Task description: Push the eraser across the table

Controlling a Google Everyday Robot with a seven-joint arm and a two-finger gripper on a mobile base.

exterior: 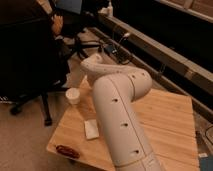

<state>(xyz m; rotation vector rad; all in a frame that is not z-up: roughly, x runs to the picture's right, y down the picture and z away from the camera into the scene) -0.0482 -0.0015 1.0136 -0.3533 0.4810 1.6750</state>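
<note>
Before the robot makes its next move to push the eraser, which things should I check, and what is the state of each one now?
1. Is the eraser in sight: cannot tell. No dark grey block shows; the arm may hide it.
2. Is the gripper located: cannot tell. It is out of view, probably behind the arm.
3. Is the white cup upright: ok. It stands near the picture-left edge of the table.
4. Is the white pad told apart from the eraser: ok. It lies flat, picture-left of the arm, apart from the cup.
5. Is the dark red object safe: not ok. It sits at the front corner, close to the edge.
</note>
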